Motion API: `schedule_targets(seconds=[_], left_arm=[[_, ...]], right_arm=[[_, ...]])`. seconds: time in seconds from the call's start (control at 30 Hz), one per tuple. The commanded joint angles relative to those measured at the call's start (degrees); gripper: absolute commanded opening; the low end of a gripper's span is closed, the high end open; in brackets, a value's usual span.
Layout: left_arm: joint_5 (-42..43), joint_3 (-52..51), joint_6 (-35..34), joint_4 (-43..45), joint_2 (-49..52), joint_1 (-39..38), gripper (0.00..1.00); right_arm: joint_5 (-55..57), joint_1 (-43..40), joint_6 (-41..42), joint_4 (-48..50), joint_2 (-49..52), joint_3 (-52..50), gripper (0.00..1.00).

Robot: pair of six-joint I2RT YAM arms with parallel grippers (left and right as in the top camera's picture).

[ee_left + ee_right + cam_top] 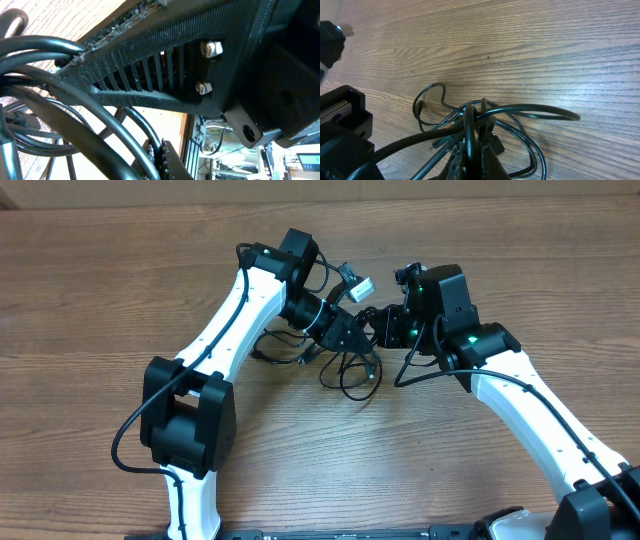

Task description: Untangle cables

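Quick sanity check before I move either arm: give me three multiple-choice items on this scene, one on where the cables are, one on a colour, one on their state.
1. Where do the cables lie?
A. at the far left edge
B. in the middle, where the two arms meet
C. beneath the left arm's base

2. What colour is the plug tip above the clump?
A. red
B. green
C. pale, silvery

3. How are the cables arranged?
A. straight, side by side
B. looped over one another in one clump
C. coiled and tied

Answers:
1 B: the overhead view shows them just below the left end effector and right end effector.
2 C: it stands out light against the black cords.
3 B: the right wrist view shows loops crossing on the wooden table.
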Motion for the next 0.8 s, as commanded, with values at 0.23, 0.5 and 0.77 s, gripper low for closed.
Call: schedule_targets(seconds=[0.23, 0.5, 0.77], left_arm=[[-7.5, 1.6, -13.6, 4.0, -0.9, 1.1, 0.04], [-24.6, 1.6, -31.8, 4.5, -0.9, 5.3, 0.04], [-24.7, 1.6, -32.3, 5.6, -0.9, 8.1, 0.04]], right_arm=[[-5.8, -0.1, 0.0, 0.5, -0.5, 0.0, 0.04], [-10.4, -0.1, -0.2, 3.5, -3.1, 0.0, 0.04], [-23.4, 0.0, -6.8, 8.0, -3.1, 0.0, 0.04]])
